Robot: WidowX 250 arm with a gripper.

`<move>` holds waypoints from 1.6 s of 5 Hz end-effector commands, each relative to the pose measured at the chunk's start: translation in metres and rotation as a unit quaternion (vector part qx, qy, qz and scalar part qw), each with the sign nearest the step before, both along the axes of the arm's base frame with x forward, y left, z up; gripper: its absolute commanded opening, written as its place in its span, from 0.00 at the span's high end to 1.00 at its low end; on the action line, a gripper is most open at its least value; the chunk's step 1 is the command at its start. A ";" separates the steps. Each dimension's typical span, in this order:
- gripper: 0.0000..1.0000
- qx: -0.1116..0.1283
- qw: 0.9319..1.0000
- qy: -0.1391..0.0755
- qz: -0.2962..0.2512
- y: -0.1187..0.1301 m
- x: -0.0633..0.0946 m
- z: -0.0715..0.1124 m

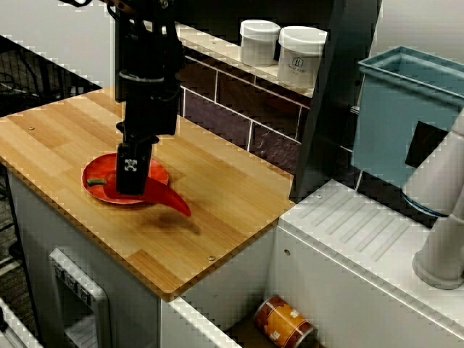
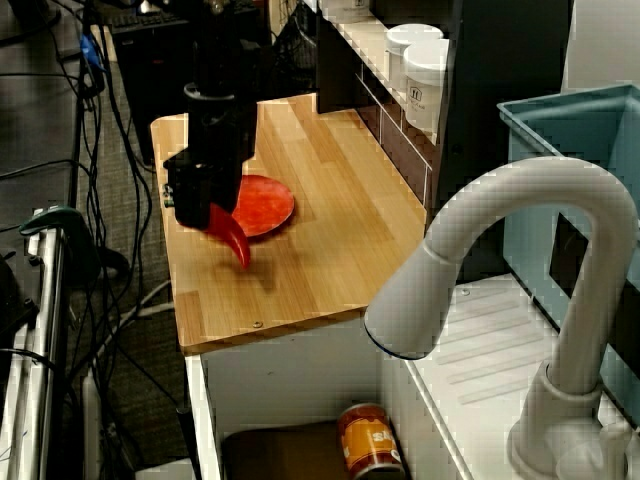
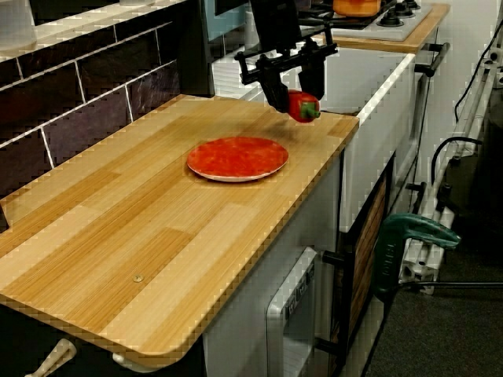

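- One wooden counter [image 1: 225,203] carries the scene; in the view toward the tiled wall it fills the left half.
- One red plate [image 1: 94,174] lies flat on the counter, on its left part. It shows whole in the view along the counter [image 3: 237,157].
- One gripper [image 1: 133,177], black, hangs nearly straight down beside the plate. Its two fingers [image 3: 277,93] are pinched on one red pepper.
- One pepper [image 1: 168,198], red with a green stem end, is held in the air, clear of the wood. Its pointed tip reaches past the plate's right rim, and its shadow falls on the counter below. In the view along the counter the pepper [image 3: 303,106] sits between the fingers, above the far edge of the board. In the view past the faucet it [image 2: 236,240] curves down from the gripper [image 2: 205,210], just in front of the plate [image 2: 268,205].
- Two white jars [image 1: 259,42] stand side by side on the ledge above the tiles, touching or nearly so.
- One can [image 1: 284,323] with an orange label lies on its side in the basin below the counter's right end.
- One blue bin [image 1: 402,116] stands at the right.
- One white faucet [image 1: 444,210] rises at the far right edge.
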State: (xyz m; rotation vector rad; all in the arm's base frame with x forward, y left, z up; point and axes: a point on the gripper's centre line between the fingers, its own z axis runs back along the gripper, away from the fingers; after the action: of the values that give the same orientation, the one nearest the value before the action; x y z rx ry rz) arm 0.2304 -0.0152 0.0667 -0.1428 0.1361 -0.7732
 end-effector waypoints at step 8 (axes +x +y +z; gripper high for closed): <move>0.00 -0.012 1.000 -0.013 0.026 0.006 -0.028 0.024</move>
State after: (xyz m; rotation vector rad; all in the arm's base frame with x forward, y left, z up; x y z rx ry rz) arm 0.2247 -0.0125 0.0814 -0.1830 0.1459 -0.7189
